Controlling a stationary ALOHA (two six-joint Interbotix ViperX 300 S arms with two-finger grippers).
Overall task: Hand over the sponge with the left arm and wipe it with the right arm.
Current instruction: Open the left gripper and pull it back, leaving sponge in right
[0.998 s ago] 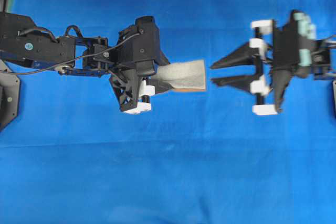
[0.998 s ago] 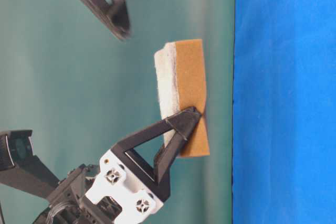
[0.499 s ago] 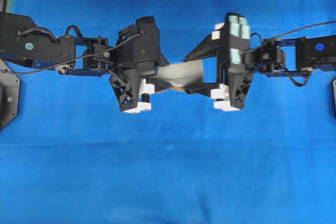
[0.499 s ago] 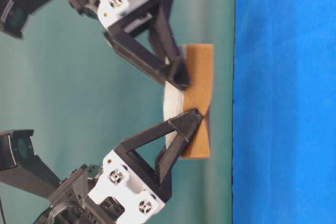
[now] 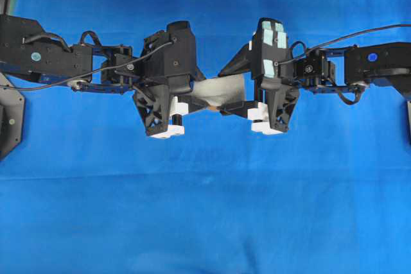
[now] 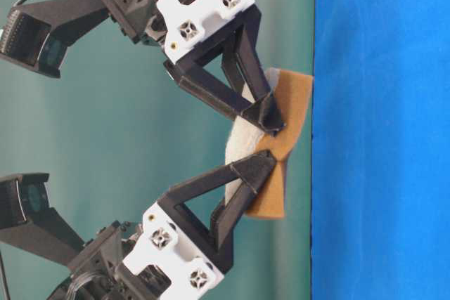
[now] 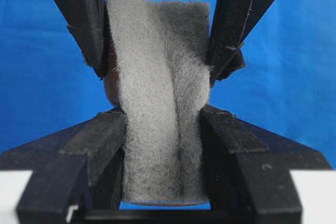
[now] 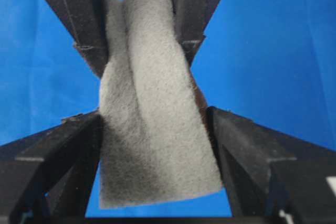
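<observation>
The left tool's fingers (image 8: pixel 68 150) pinch the twisted sponge (image 8: pixel 152 129).

One sponge (image 5: pixel 218 91), two robot arms, one left arm (image 5: pixel 70 62), one right arm (image 5: pixel 340 68), two grippers, left gripper (image 5: pixel 192 97), right gripper (image 5: pixel 232 88), one blue table cover (image 5: pixel 205 210)

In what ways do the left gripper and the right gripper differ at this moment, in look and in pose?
The left gripper has a plain black head; the right gripper bears pale teal patches on its head. The left gripper reaches in from the left of the overhead view, the right gripper from the right, so their fingers point at each other. The left one is shut on its end of the sponge, holding it above the blue cloth, and the right one is open around the other end; the sponge is buckled between them.
</observation>
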